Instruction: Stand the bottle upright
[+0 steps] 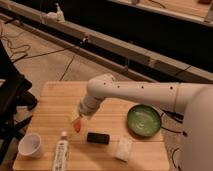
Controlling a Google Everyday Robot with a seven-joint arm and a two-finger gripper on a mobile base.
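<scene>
Surface point(52, 95): pale wood
Bottle point(61, 154): lying flat near front edge
Gripper point(77, 123): low over surface, near bottle's cap, jaws wide, empty

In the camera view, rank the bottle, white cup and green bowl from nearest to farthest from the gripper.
The gripper hovers above the table.
1. bottle, lying just below it, near edge.
2. white cup, near left corner.
3. green bowl, right side.

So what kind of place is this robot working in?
Probably a robotics lab or workshop, not a home: loose cables trail over the floor, a long metal rail runs behind, and a robot arm reaches over a wooden table. Its gripper hangs open just above the table, near the lying bottle.
</scene>
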